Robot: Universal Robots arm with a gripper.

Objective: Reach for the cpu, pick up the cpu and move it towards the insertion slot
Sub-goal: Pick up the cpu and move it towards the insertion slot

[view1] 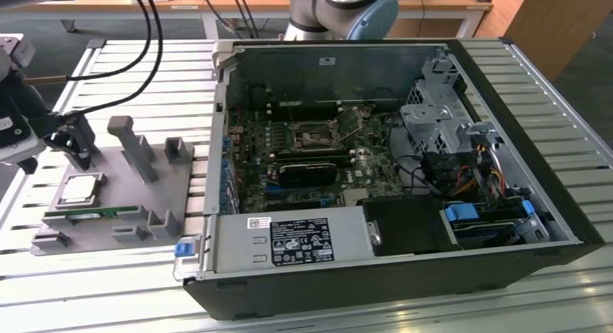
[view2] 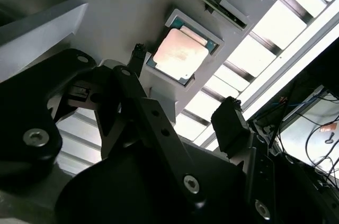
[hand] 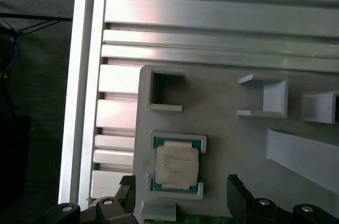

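One cpu point(view1: 80, 189) lay flat in a square pocket of one grey fixture plate point(view1: 115, 181). The plate sat on the slatted aluminium tabletop point(view1: 125, 67) at the exterior view's left. One green memory stick point(view1: 82, 213) lay in a groove just on the near side of the chip.

One black hand point(view1: 72, 145) hung over the plate's far-left part, just beyond the cpu. Its two fingers point(hand: 237, 193) were spread apart and released, gripping nothing. In both wrist views the silver chip showed between the two fingertips, and neither one touched it.

One insertion slot point(view1: 314, 137), a dark square in a silver frame, sat on the green circuit board inside one open computer case point(view1: 383, 293). It was well apart from the cpu, toward the exterior view's right. The chip was not yet lifted from its pocket.
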